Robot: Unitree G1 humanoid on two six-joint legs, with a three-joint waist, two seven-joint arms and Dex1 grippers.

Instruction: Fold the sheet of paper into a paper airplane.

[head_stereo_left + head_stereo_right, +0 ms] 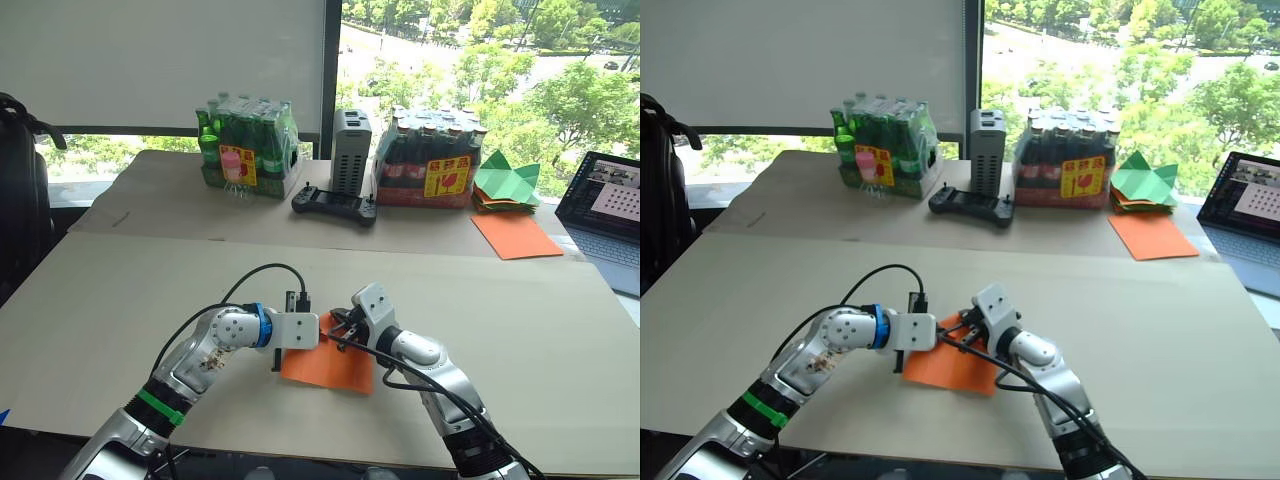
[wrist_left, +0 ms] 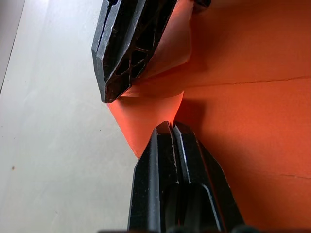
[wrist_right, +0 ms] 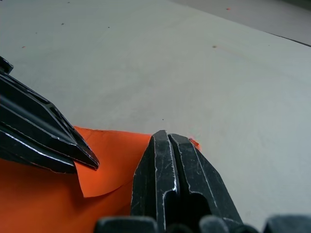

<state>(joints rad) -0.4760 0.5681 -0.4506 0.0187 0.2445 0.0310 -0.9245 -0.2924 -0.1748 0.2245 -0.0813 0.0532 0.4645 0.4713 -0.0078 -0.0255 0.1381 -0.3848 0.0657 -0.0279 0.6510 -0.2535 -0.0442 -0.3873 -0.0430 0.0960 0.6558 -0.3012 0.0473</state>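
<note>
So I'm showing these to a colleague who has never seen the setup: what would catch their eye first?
Both hands meeting over the bright orange sheet of paper near the table's front edge: the left hand and right hand are each shut, pressing at one lifted corner. Behind them, two shrink-wrapped bottle packs stand by the window, with green paper shapes to the right.

Both grippers, left point(image 1: 318, 330) and right point(image 1: 340, 330), meet over orange sheet of paper point(image 1: 330, 368).

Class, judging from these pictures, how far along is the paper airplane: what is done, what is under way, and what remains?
Done: the sheet of paper lies on the table and already carries crease lines. Under way: the left gripper and right gripper, both shut, press at one corner, where a flap curls up. Left: almost everything; the pointed nose is still being folded and there are no wings yet.
</note>
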